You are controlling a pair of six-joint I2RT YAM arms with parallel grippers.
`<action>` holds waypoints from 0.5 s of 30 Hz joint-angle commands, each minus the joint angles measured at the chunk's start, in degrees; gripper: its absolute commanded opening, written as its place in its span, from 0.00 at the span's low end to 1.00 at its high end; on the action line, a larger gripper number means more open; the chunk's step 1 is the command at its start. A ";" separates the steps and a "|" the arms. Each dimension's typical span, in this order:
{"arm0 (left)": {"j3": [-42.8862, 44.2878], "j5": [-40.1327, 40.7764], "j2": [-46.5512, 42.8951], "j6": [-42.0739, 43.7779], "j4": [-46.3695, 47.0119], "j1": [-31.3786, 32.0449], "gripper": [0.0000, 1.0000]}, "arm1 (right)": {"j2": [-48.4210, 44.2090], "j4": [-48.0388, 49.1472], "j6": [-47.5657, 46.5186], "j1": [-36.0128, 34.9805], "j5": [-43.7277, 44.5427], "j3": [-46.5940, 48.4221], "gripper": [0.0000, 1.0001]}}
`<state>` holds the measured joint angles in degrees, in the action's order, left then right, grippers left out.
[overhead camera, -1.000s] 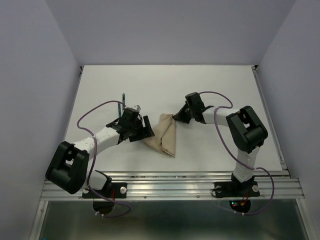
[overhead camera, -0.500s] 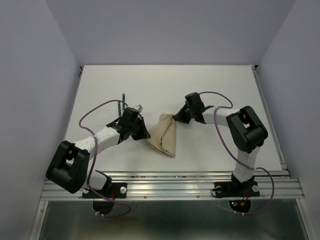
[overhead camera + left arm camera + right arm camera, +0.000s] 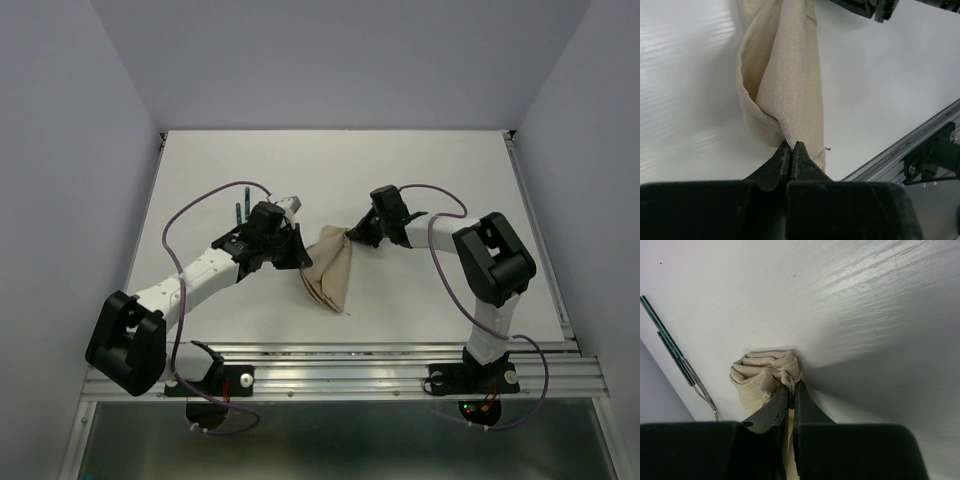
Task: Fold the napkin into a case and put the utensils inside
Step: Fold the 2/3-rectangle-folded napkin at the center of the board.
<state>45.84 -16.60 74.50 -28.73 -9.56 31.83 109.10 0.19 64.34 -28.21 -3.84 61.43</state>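
At the napkin [image 3: 330, 275] on the bench [image 3: 450, 180] | left hand [image 3: 792, 148] pinches its left edge | right hand [image 3: 791, 388] pinches its far tip

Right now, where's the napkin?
In the top view the napkin lies bunched near the middle of the table, pinched between the left gripper on its left edge and the right gripper at its far corner.

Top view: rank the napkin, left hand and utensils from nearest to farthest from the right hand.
1. napkin: its far corner is pinched in the right hand.
2. left hand: just to the left, gripping the napkin's left edge.
3. utensils: farthest, well off to the left.
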 commanded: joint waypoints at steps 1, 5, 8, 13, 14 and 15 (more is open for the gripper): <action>3.72 -1.24 0.03 2.98 -1.69 2.96 0.00 | -0.29 -4.58 0.09 -0.01 5.15 -0.43 0.01; 5.22 -0.89 1.87 3.77 -2.04 5.69 0.00 | -0.20 -4.67 0.26 -0.01 5.33 -0.70 0.01; 5.66 -1.33 3.19 4.47 -2.04 7.45 0.00 | -0.29 -4.58 0.44 -0.01 5.50 -0.87 0.01; 6.63 -1.33 6.01 5.00 -2.13 10.96 0.00 | -0.11 -4.67 0.70 -0.01 5.42 -0.78 0.01; 7.15 -1.16 7.23 5.09 -2.04 11.58 0.00 | -0.11 -4.58 0.79 -0.01 5.42 -0.78 0.01; 7.41 -1.07 7.76 5.09 -2.13 12.11 0.00 | -0.11 -4.67 0.79 -0.01 5.42 -0.87 0.01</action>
<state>50.30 -16.71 80.82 -25.23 -11.05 41.89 109.10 0.03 65.45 -28.21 -3.44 61.43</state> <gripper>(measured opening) 0.048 0.048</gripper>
